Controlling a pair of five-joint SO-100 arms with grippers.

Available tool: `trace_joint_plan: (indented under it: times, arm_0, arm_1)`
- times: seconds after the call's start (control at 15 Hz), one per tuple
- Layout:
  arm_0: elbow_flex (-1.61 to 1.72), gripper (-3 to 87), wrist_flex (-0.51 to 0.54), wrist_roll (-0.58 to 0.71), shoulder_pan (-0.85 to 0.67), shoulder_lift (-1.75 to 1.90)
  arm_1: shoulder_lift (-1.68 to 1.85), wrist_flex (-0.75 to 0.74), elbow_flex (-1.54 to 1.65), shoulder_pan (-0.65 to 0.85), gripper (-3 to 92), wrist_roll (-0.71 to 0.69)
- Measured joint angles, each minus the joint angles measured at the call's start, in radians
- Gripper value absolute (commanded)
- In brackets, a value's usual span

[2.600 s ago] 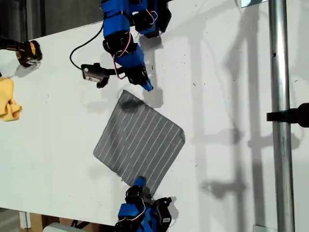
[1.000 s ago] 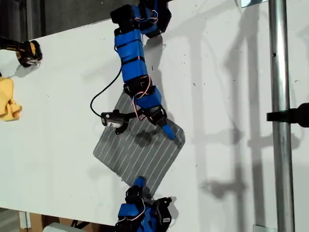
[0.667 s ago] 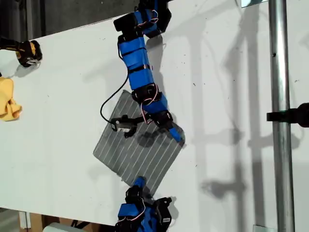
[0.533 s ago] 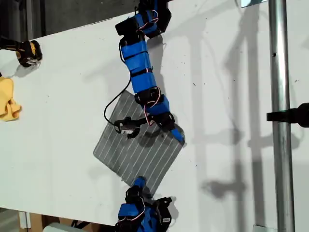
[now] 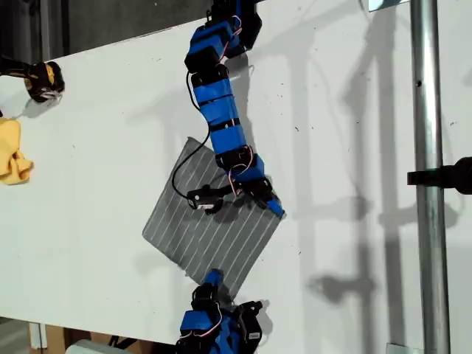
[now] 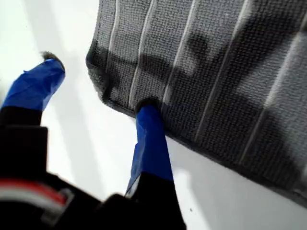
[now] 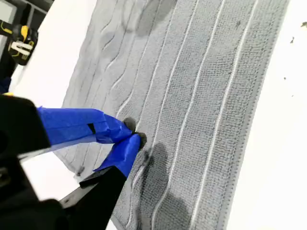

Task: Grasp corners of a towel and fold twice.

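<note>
At the towel (image 5: 212, 228) corner, my first gripper (image 6: 96, 91) straddles the hem, open; my second gripper (image 7: 132, 136) pinches cloth.

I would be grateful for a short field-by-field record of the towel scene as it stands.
towel: unfolded, flat on the white table
my first hand: open, one fingertip at the towel's corner on the exterior view's right
my second hand: shut on the towel, at its lowest corner in the exterior view
yellow cloth: exterior view's left edge
</note>
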Motion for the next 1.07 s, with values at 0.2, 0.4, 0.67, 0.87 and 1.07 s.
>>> trace_joint_plan:
  times: [0.2,0.4,0.67,0.87,1.07]
  arm_0:
    - [0.0,-0.9,0.0,-0.003,0.0,0.0]
    - [0.0,-0.9,0.0,-0.006,0.0,0.0]
    - [0.0,-0.9,0.0,-0.008,0.0,0.0]
    - [0.0,-0.9,0.0,-0.009,0.0,0.0]
    - [0.0,-0.9,0.0,-0.009,0.0,0.0]
  arm_1:
    - [-0.023,0.031,-0.025,0.032,32.9,0.005]
    - [-0.018,0.181,-0.031,0.048,33.3,0.025]
    - [0.008,0.336,-0.029,0.044,26.0,0.04]
    - [0.014,0.396,-0.035,0.026,28.2,0.043]
    - [0.011,0.517,-0.044,0.017,24.3,0.058]
